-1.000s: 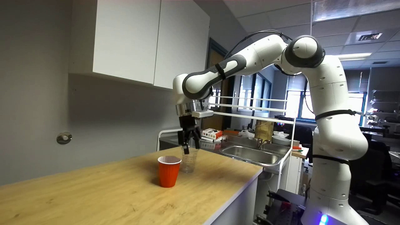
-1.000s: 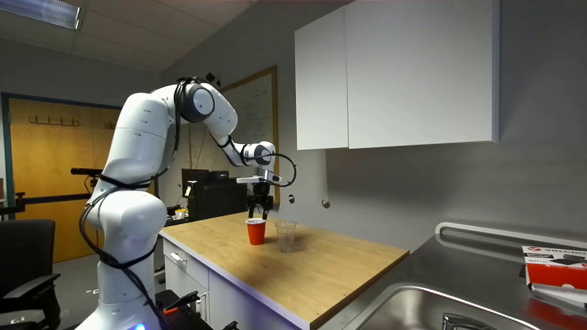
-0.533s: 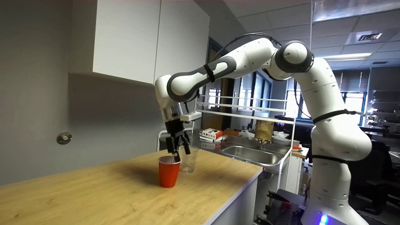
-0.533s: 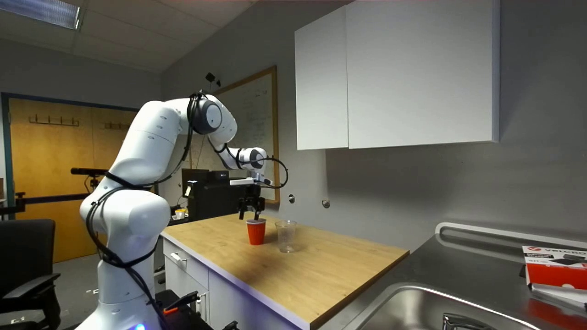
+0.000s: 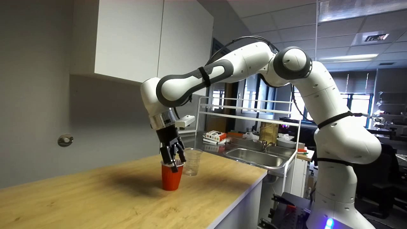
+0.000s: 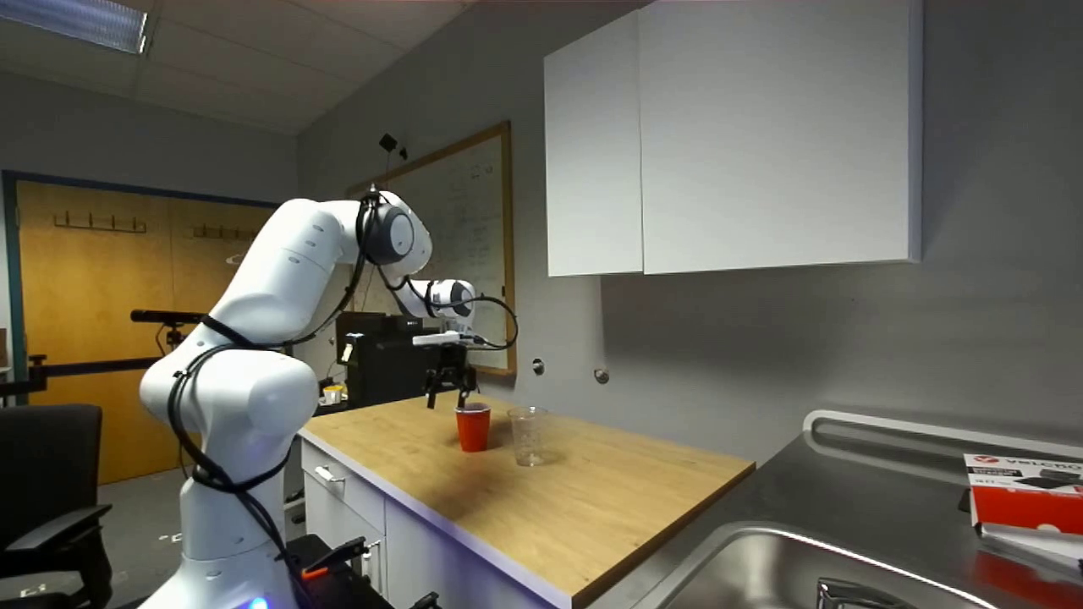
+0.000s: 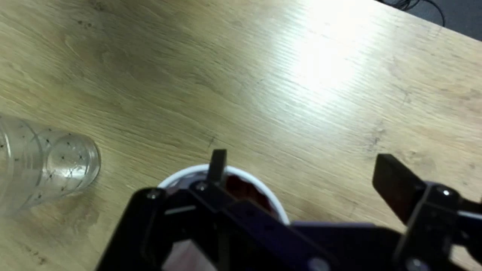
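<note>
Over the last second the gripper (image 5: 178, 164) has swung away from the clear cup (image 5: 191, 163) and taken on a lean — in an exterior view it hung almost straight down, and now it tilts close to the red cup (image 5: 171, 183). The jaws are spread wide and hold nothing. In the wrist view one finger (image 7: 217, 165) overlaps the mouth of the red cup, while the other reaches past it, on the side away from the clear cup; whether the first touches the rim or hangs just above it, I cannot tell. Neither cup seems to have moved: both stand upright on the counter (image 5: 95, 203), near each other. So the shift has brought the gripper to the red cup without upsetting it — but the cup shows under one finger, not between the two, and is not gripped.
</note>
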{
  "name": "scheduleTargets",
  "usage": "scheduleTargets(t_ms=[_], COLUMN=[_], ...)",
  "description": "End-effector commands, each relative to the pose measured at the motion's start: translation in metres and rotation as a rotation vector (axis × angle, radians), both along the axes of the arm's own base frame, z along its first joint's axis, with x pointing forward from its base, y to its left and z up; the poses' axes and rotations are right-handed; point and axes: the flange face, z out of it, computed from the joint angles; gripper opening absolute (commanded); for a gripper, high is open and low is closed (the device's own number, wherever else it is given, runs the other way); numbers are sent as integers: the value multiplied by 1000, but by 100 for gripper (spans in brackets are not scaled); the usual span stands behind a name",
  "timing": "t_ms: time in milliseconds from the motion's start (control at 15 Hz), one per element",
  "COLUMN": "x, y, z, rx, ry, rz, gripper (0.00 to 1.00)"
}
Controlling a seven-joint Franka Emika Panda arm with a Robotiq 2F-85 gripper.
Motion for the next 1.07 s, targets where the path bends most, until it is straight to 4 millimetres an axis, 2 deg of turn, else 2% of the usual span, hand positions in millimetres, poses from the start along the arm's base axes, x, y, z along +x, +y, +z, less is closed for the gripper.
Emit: scheduleTargets(t_ms=[0,400,800,867,933,1000], x=[10,21,29,29,30,30], y=[9,-2,-29,-32,-35,-37], z=[1,-3,-17,-19,-21,-22], rx=[17,71,132,137,140,142], ry=[45,132,229,241,250,259], rz=[120,335,383,389,394,392], gripper=[100,100,100,97,76,72])
